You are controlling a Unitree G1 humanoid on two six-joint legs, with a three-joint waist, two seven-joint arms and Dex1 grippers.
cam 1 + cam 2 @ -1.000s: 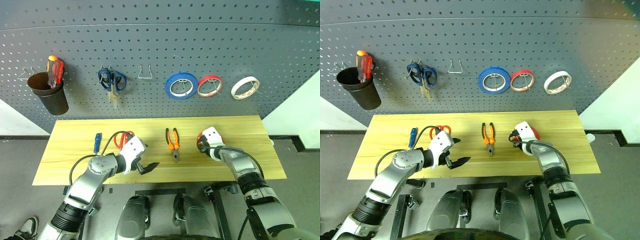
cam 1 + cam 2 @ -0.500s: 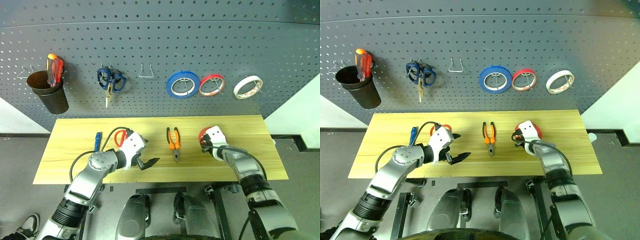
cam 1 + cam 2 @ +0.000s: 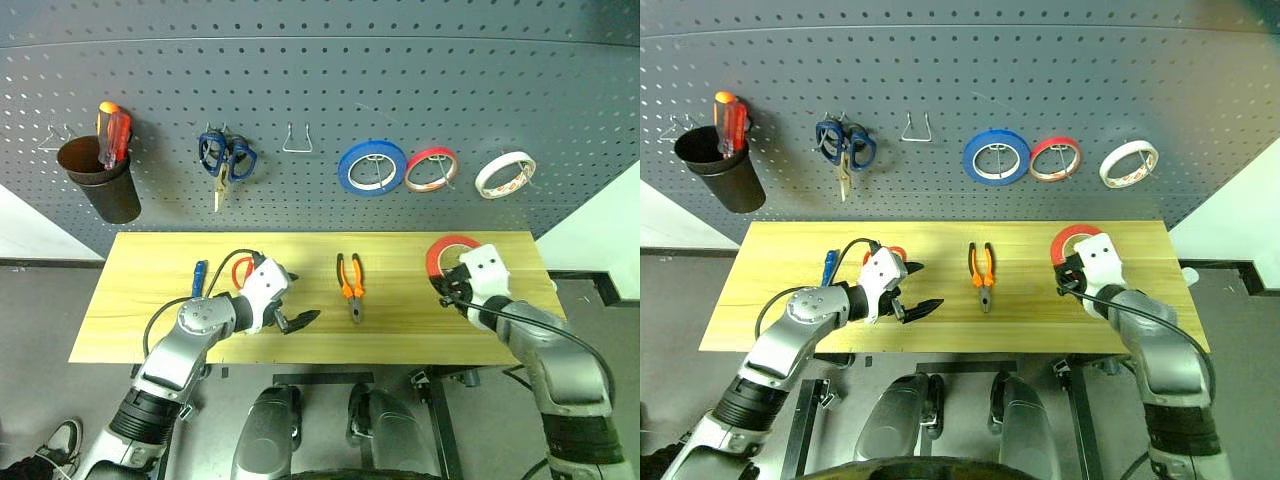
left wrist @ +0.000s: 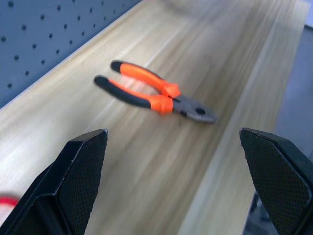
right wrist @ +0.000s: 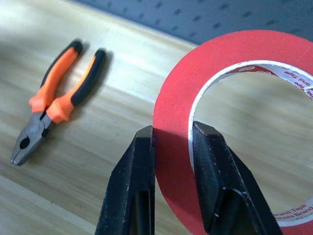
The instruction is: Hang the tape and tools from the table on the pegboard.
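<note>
The right gripper (image 5: 171, 147) pinches the band of the wide bright red ring of tape (image 5: 230, 54) (one finger inside its pale core), holding it above the right part of the light yellowish wooden table (image 3: 140, 285); the orange-and-black-handled pliers (image 3: 349, 284) lie mid-table. The left gripper (image 3: 297, 320) hovers spread wide and empty to their left, beside the red-handled scissors (image 3: 241, 270) and blue-handled screwdriver (image 3: 197, 277).

Red tape (image 5: 254, 142) upright above table (image 3: 400, 340), orange-handled pliers (image 3: 349, 285) flat mid-table, red scissors (image 3: 241, 270), blue screwdriver (image 3: 198, 278) left.
</note>
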